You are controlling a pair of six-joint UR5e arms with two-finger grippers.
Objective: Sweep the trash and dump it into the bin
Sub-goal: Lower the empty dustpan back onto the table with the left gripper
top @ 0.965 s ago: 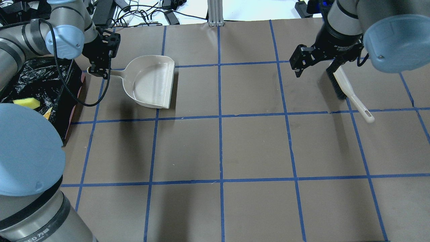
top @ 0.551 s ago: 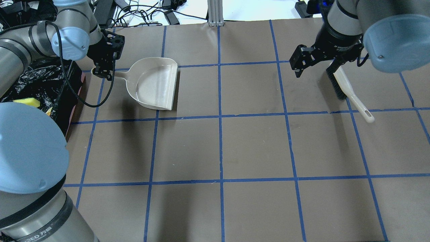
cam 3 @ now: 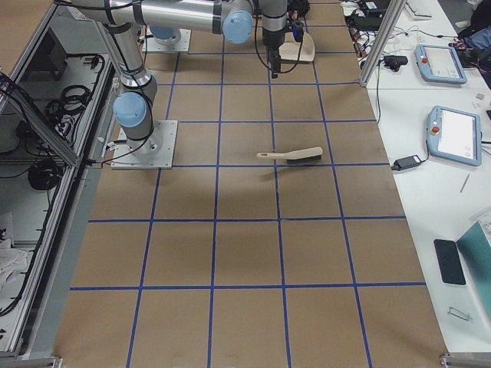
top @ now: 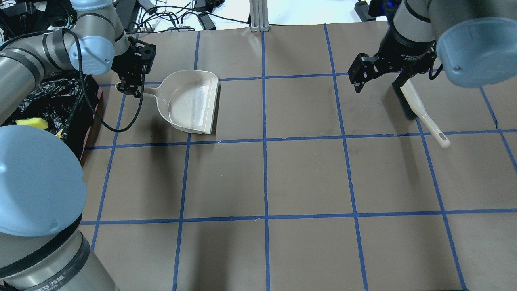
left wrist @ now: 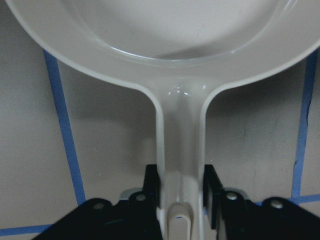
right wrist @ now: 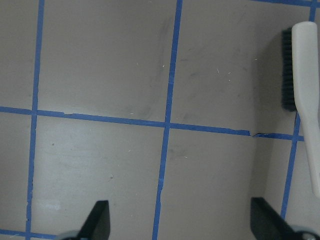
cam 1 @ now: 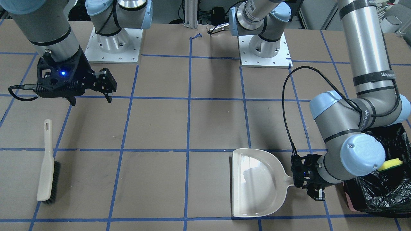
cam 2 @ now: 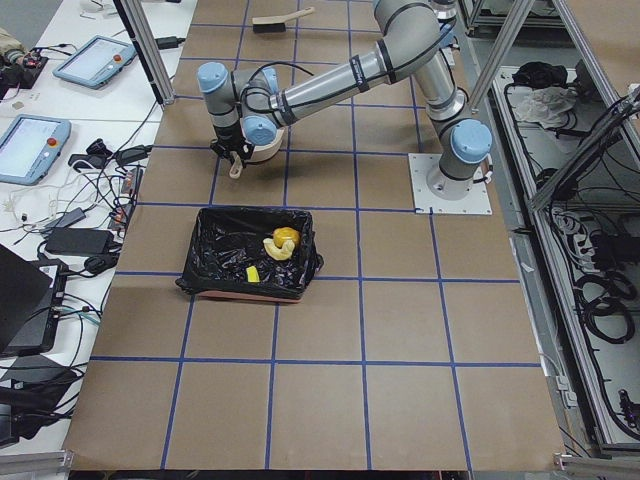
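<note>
Left gripper was clamped tight on the dustpan handle, with the pan held level, its mouth facing away from the bin close by. The trash was down in the bin on the black bag, the sponge peeking out. Right gripper hung over the table with fingers spread wide and nothing between them, the brush lying just beside it

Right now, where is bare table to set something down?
Bare: the wide stretch between dustpan and brush, and the squares nearer the robot. Crowded: the left edge, where bin, dustpan handle and left end effector sit close.
</note>
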